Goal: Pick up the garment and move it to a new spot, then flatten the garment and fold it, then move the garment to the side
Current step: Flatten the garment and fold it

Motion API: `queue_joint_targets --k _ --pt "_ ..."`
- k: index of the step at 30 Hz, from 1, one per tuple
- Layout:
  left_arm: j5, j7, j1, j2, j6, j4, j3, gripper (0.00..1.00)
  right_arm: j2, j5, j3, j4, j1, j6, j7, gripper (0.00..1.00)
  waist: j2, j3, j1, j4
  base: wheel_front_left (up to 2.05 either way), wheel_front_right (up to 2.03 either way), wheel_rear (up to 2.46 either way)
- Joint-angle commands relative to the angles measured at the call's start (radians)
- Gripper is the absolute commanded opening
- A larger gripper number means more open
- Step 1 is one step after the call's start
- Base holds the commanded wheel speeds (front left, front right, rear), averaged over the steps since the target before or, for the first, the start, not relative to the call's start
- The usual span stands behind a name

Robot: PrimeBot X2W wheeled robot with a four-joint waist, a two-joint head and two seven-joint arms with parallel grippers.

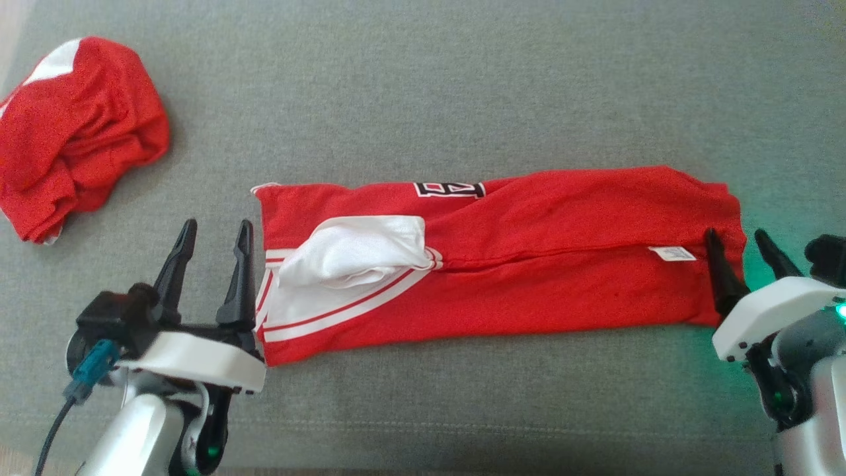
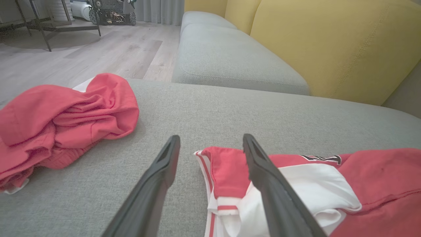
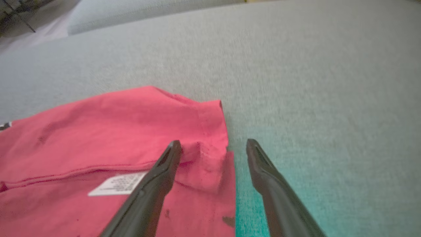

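- Fingers of the left gripper (image 1: 217, 226) stand spread, empty, at the left end of the long folded red cloth jersey (image 1: 529, 277) with white striped sleeve; right gripper (image 1: 735, 233) likewise spread, straddling its right hem.
- Jersey lies across the middle of the grey fabric sofa cushion (image 1: 462, 86); likely light, limp, not slippery; best pinched at both end edges.
- Crumpled red garment (image 1: 73, 139) lies well apart, far left.

Open cushion (image 1: 462, 79) beyond folded garment (image 1: 502, 264); crumpled red heap (image 1: 73, 132) blocks far-left.
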Motion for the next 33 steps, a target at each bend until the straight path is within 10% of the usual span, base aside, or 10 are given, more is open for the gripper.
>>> queue_joint_targets --k 1,12,13,14,16,33 --pt "0.005 -0.011 -0.044 0.014 -0.007 -0.019 0.038 1.00 -0.012 0.014 0.009 -0.023 -0.032 -0.001 0.023 1.00 0.0000 0.018 0.0000 0.008 0.00 0.00 0.00" --pt "0.018 -0.020 -0.067 0.004 -0.030 0.015 0.056 1.00 0.025 0.091 0.034 -0.012 -0.007 -0.001 0.182 1.00 0.0000 0.043 0.0000 -0.004 0.00 0.00 0.00" --pt "0.019 -0.020 -0.068 0.003 -0.031 0.016 0.057 1.00 0.029 0.100 0.036 -0.015 -0.002 -0.001 0.197 0.91 0.0000 0.043 0.0000 -0.006 0.00 0.00 0.00" --pt "0.020 -0.020 -0.068 0.002 -0.033 0.017 0.059 1.00 0.032 0.108 0.036 -0.019 0.000 -0.001 0.208 0.50 0.0000 0.043 0.0000 -0.007 0.00 0.00 0.00" --pt "0.022 -0.021 -0.069 0.000 -0.036 0.019 0.061 1.00 0.034 0.116 0.038 -0.024 0.003 -0.001 0.229 0.01 0.0000 0.044 0.0000 -0.008 0.00 0.00 0.00" --pt "0.035 -0.022 -0.042 -0.013 -0.044 0.028 0.089 1.00 0.004 0.122 -0.085 -0.104 0.033 -0.001 0.214 0.00 0.0000 0.004 0.0000 -0.025 0.00 0.00 0.00"
